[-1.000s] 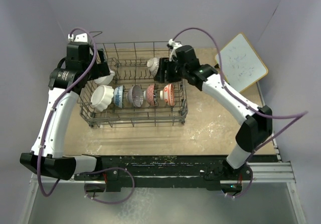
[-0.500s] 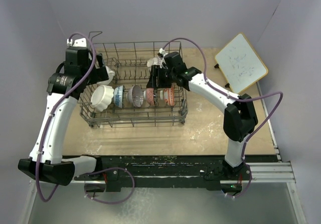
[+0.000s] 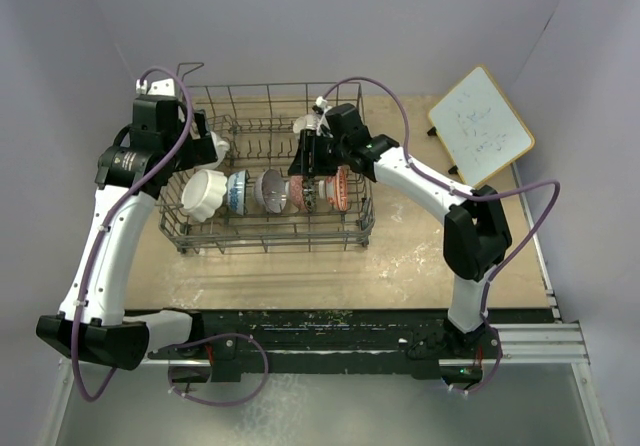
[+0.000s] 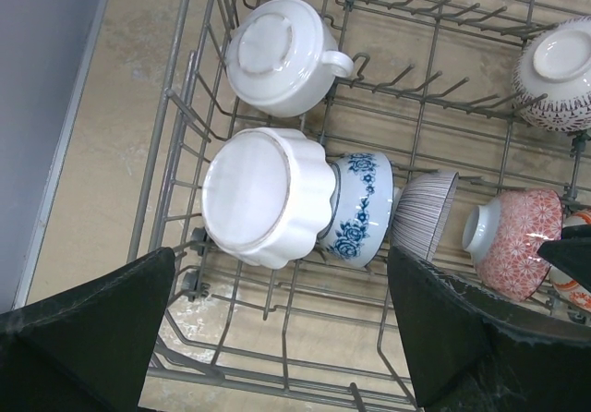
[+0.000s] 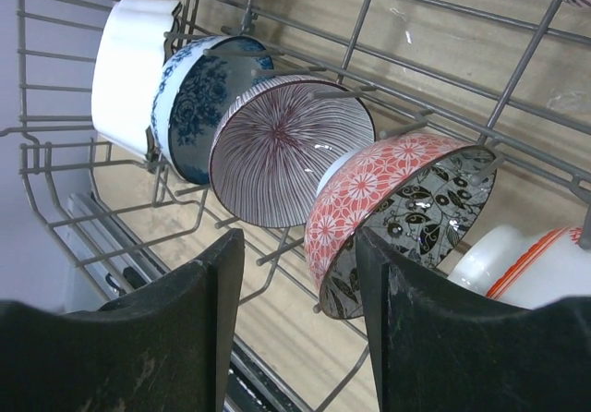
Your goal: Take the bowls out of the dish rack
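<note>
The dark wire dish rack (image 3: 270, 241) holds a row of bowls on edge: white scalloped (image 3: 205, 194), blue floral (image 3: 238, 191), grey-purple striped (image 3: 270, 188), red-orange (image 3: 300, 192) and an orange-and-white one (image 3: 338, 188). A speckled bowl (image 3: 308, 126) and a white handled cup (image 3: 214, 148) sit in the back row. My right gripper (image 5: 300, 329) is open just over the row, its jaws either side of the red-orange bowl's (image 5: 369, 199) lower rim, not closed on it. My left gripper (image 4: 295, 338) is open and empty above the white scalloped bowl (image 4: 263, 195).
A white board (image 3: 482, 124) leans at the back right. The tan tabletop (image 3: 430, 256) lies in front of and right of the rack. Purple walls close in the left, back and right sides. Upright prongs (image 5: 443, 10) run between the bowls.
My right gripper has moved left and down from the speckled bowl to the front row, over the red-orange bowl. My left arm has shifted only slightly.
</note>
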You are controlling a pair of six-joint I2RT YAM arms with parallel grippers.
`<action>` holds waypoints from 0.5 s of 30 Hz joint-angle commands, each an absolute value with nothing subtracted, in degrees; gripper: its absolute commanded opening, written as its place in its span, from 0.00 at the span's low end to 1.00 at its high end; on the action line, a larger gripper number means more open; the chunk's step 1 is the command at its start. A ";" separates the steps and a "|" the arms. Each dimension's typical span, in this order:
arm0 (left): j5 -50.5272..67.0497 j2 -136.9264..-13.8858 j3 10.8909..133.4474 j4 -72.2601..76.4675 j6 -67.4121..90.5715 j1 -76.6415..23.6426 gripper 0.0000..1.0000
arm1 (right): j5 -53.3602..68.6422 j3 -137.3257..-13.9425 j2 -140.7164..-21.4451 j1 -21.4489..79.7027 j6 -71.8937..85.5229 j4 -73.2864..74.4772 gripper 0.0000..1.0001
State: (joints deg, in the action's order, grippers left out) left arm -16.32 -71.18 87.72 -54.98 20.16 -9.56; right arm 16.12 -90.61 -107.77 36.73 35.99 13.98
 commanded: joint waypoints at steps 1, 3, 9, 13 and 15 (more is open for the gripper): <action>-16.71 -69.38 87.55 -54.05 19.22 -9.71 0.99 | 16.08 -90.40 -107.75 37.19 37.50 14.05 0.53; -16.61 -69.23 87.38 -54.06 19.24 -9.76 0.99 | 13.93 -89.20 -106.09 37.20 37.53 14.46 0.53; -15.83 -69.17 86.41 -53.45 19.96 -9.76 1.00 | 12.76 -86.22 -103.32 37.28 37.96 14.45 0.58; -15.06 -69.16 86.07 -52.94 20.67 -9.76 1.00 | 14.23 -84.26 -103.19 37.34 38.47 12.10 0.50; -14.94 -69.12 86.05 -52.95 20.66 -9.76 0.99 | 16.86 -84.24 -103.87 37.29 37.78 10.06 0.48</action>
State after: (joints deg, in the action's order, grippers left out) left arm -15.66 -70.52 86.08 -54.89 20.05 -9.56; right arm 14.17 -84.42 -106.59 36.97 37.69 14.24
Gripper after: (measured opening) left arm 0.992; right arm 0.500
